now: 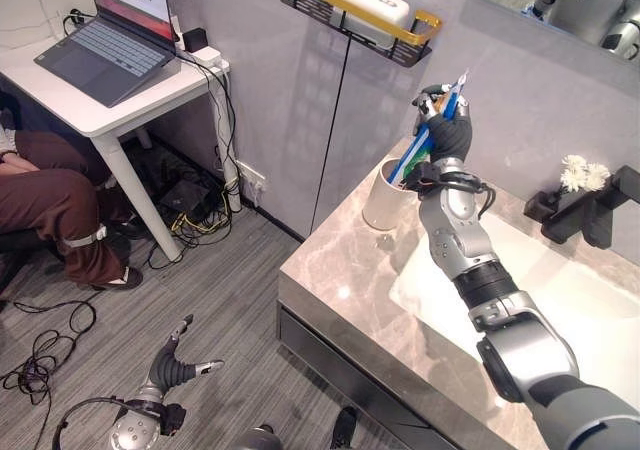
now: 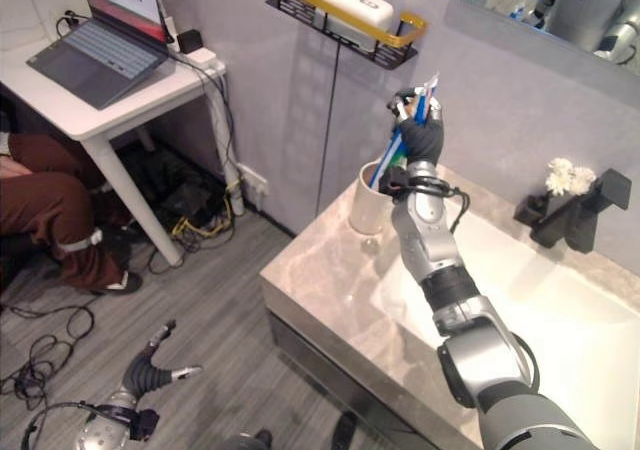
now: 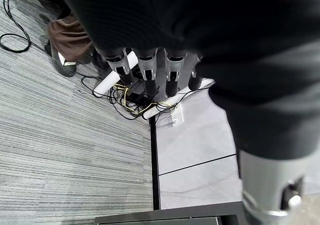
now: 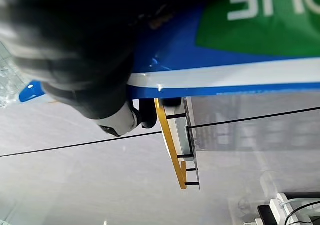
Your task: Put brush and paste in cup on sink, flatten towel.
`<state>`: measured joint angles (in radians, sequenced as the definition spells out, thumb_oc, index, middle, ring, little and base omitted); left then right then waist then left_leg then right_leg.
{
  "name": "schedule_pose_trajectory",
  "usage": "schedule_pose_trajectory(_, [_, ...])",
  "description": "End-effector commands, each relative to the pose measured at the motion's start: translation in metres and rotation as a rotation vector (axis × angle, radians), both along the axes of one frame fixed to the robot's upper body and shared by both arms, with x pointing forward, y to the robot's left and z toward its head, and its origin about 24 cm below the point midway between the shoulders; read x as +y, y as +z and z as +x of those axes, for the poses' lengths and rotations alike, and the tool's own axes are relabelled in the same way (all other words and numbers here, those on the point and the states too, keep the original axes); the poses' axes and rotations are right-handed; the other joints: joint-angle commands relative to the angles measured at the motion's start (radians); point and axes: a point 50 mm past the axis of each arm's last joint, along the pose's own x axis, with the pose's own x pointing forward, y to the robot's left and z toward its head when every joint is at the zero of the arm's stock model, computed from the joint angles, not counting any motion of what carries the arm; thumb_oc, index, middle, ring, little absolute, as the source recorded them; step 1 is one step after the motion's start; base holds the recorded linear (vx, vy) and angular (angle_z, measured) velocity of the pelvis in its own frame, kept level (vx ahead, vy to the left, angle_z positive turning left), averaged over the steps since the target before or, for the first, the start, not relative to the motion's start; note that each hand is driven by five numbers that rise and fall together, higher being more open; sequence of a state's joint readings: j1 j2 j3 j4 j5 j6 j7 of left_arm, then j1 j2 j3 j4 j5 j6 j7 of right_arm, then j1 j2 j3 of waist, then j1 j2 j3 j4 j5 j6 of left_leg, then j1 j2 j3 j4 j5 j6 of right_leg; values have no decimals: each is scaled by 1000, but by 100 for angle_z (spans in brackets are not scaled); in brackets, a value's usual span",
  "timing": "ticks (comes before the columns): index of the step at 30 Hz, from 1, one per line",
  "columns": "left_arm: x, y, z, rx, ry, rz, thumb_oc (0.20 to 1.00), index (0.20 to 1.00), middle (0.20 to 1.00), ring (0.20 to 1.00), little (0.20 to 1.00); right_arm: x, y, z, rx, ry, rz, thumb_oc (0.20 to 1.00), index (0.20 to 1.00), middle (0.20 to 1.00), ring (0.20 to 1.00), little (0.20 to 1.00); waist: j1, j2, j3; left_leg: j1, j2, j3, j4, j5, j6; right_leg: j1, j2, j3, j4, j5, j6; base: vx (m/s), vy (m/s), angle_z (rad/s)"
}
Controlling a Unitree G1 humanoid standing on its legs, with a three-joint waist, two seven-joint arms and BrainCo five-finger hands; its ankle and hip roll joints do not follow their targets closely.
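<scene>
The robot's right hand [image 1: 446,130] is raised above a white cup [image 1: 385,198] that stands at the back of the marble counter [image 1: 340,270], its fingers curled round a blue, green and white toothpaste tube [image 1: 418,148] whose lower end dips into the cup. The left hand [image 1: 172,366] hangs low over the grey floor [image 1: 110,330], fingers loosely spread, holding nothing.
</scene>
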<state>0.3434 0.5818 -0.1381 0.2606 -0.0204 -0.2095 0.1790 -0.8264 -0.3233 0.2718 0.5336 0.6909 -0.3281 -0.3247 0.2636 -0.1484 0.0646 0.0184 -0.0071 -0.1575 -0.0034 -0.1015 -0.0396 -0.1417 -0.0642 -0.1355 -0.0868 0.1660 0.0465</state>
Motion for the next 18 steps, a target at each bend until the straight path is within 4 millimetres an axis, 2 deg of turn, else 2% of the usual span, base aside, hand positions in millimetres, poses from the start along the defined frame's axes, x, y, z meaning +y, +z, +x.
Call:
schedule_pose_trajectory(1, [3, 9, 9, -59, -19, 26, 1000, 1000, 1000, 1000, 1000, -2, 30, -1, -124, -3, -77, 1000, 1000, 1000, 1000, 1000, 21, -18, -1, -15, -25, 42, -20, 38, 42, 73, -37, 2, 0, -35, 78, 0, 0, 0])
schedule_pose_trajectory(15, [3, 10, 12, -66, -19, 29, 1000, 1000, 1000, 1000, 1000, 1, 36, -5, -161, 3, -69, 1000, 1000, 1000, 1000, 1000, 17, -16, -1, -21, -29, 47, -14, 36, 45, 67, -39, 10, 0, -28, 79, -1, 0, 0])
schedule_pose_trajectory(18, [3, 10, 13, -68, -20, 41, 1000, 1000, 1000, 1000, 1000, -1, 43, -15, -218, -11, -57, 1000, 1000, 1000, 1000, 1000, 7, -11, -4, -19, -29, 50, -9, 31, 48, 70, -40, 10, 0, -27, 79, -9, 5, -1])
